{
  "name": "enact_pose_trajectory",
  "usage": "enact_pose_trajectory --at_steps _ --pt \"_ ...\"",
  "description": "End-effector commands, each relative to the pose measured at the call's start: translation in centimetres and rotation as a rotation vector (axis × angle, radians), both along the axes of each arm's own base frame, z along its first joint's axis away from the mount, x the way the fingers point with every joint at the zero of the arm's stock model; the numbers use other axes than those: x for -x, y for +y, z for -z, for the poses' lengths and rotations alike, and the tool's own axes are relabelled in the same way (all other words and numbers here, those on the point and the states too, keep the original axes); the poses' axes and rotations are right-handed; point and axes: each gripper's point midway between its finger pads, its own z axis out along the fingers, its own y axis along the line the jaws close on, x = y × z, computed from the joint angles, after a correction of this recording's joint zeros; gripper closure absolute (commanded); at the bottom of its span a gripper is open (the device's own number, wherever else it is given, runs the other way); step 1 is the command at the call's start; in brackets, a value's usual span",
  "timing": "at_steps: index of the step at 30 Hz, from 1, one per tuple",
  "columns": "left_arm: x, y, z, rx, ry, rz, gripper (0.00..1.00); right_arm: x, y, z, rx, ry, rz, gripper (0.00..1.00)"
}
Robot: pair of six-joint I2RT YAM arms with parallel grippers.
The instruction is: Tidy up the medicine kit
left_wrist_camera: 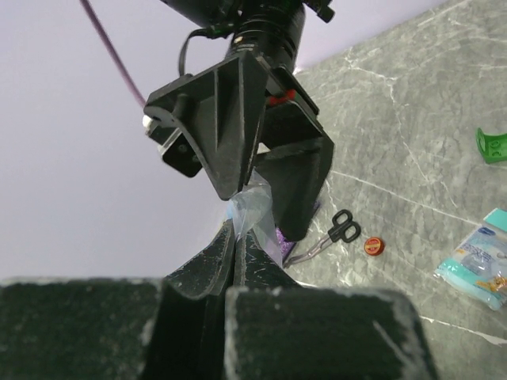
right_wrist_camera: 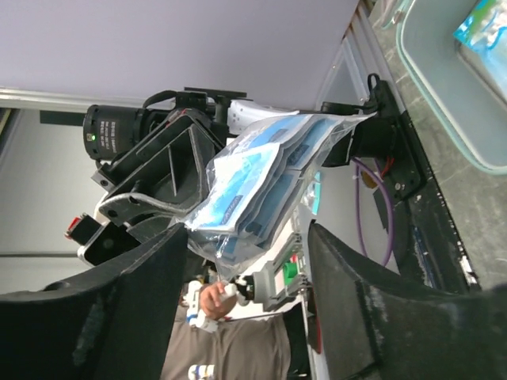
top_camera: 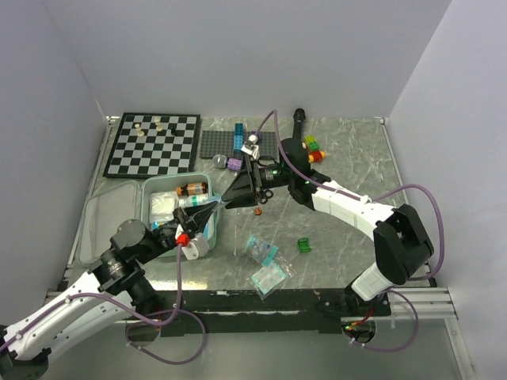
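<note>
So here's what we saw. The left gripper had its fingers pressed together on the bottom edge of a clear plastic bag and held it up off the table. The bag was stuffed with blue-and-white packets.

The right gripper faced it nose to nose. Its fingers were spread, one on each side of the bag, and the pads weren't on it as far as we could tell.

The medicine kit lay open right under and just behind the left gripper's fingertips. Those tips hung over the kit's rim on the side nearest the right gripper. From the right gripper, the kit was just past its fingertips and lower down, on the far side of the bag. The lid half lay flat on the far side of the tray from both grippers.

Inside the tray we could make out:
- a brown bottle on its side in the far corner
- a white wrapped pack next to it
- a blue-and-white packet
- a white bottle with a green label, beside the brown one

Anything else in there was hidden behind the left gripper.

Scissors and a little orange cap sat on the table just under the right gripper.
</note>
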Motion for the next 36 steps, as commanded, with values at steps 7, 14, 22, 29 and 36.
enact_pose_trajectory --at_steps 7,14,22,29,36 --pt "0.6 -0.7 -1.6 0.038 -0.021 0.047 0.99 0.0 1.7 -3.0 -0.1 -0.033 -0.049 0.63" --pt "0.4 -0.2 -1.3 0.083 0.065 0.014 0.87 -0.4 1.4 -2.8 -0.099 -0.07 -0.035 1.0" --pt "-0.3 1.8 -1.6 0.28 0.378 -0.119 0.2 -3.1 -2.8 -2.0 0.218 -0.577 0.231 1.0" --pt "-0.6 2.7 -2.0 0.591 0.671 -0.187 0.01 -4.2 -6.7 -1.2 0.287 -0.839 0.437 1.0" --pt "-0.1 1.6 -3.0 0.996 1.03 -0.086 0.04 -2.2 -7.9 -3.8 0.076 -1.061 0.551 1.0"
